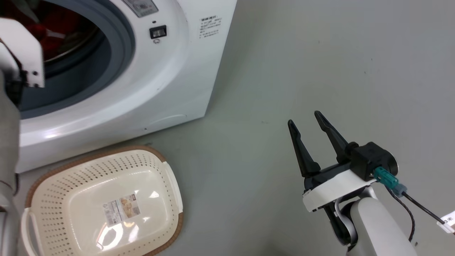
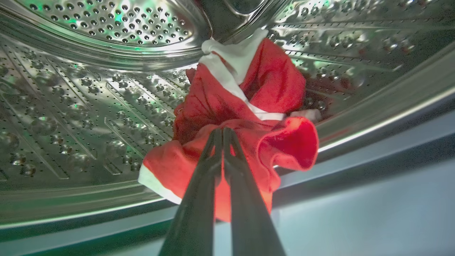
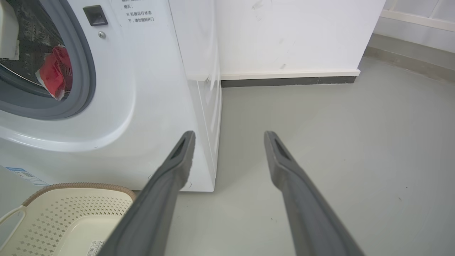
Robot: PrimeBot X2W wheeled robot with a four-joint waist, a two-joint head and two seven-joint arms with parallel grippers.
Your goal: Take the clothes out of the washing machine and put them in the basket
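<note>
Three views: head, left wrist, right wrist, entered in that order.
Head view, washing machine [image 1: 170, 81]: white front-loader at upper left, with a grey rubber ring [image 1: 119, 49] around the open porthole [image 1: 81, 64].
Head view, clothes [image 1: 60, 28]: red fabric glimpsed through the porthole.
Head view, left arm [image 1: 9, 135]: pale forearm along the left edge, its upper casing in front of the porthole.
Head view, basket [image 1: 71, 177]: cream perforated plastic with a brown rim, on the floor [image 1: 284, 71] just in front of the machine; a paper label [image 1: 122, 209] lies on its base.
Head view, right gripper [image 1: 304, 118]: lower right, above the floor, well apart from machine and basket; dark fingers [image 1: 302, 153] spread, holding nothing.
Left wrist view, left gripper [image 2: 223, 132]: inside the drum [image 2: 89, 99]; its two fingers [image 2: 199, 199] are pressed together, tips pinching a fold of the clothes.
Left wrist view, clothes: red with white bands, bunched at the fingertips, part draped over the drum's front lip, the rest lying back on the perforated steel.
Right wrist view, right gripper: fingers parted wide, pointing over the floor past the machine's corner.
Right wrist view, clothes: red fold with a white edge at the porthole's lower rim.
Right wrist view, basket: corner at lower left, near the machine's front.
Right wrist view, wall [image 3: 284, 35]: white, with dark skirting [image 3: 284, 81], behind the machine.
</note>
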